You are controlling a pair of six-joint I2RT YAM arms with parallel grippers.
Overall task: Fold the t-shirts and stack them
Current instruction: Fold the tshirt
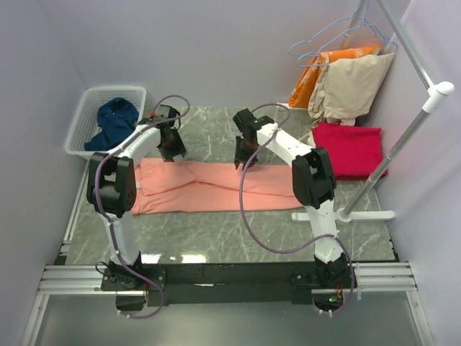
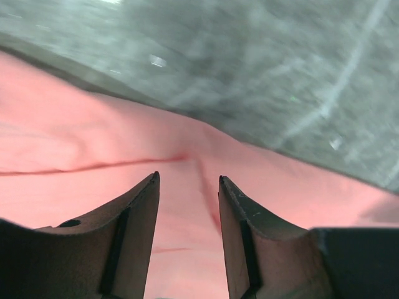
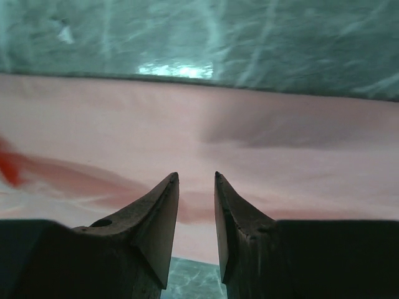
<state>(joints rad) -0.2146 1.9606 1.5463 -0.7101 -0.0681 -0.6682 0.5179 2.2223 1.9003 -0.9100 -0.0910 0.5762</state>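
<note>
A salmon-pink t-shirt (image 1: 209,187) lies flat across the middle of the table as a long folded band. My left gripper (image 1: 173,153) hangs over its far left edge, my right gripper (image 1: 243,160) over its far edge near the middle. The left wrist view shows the left gripper (image 2: 188,177) open just above the creased pink cloth (image 2: 75,187), with nothing between its fingers. In the right wrist view the right gripper (image 3: 196,175) is also open and empty above the pink cloth (image 3: 280,168). A folded crimson-red t-shirt (image 1: 347,149) lies at the right. A navy-blue t-shirt (image 1: 114,122) sits crumpled in the basket.
A white plastic basket (image 1: 78,133) stands at the back left. A clothes rack pole (image 1: 403,137) slants up at the right from its white foot (image 1: 346,215). Orange and beige garments (image 1: 349,83) hang at the back right. Grey walls close in on three sides.
</note>
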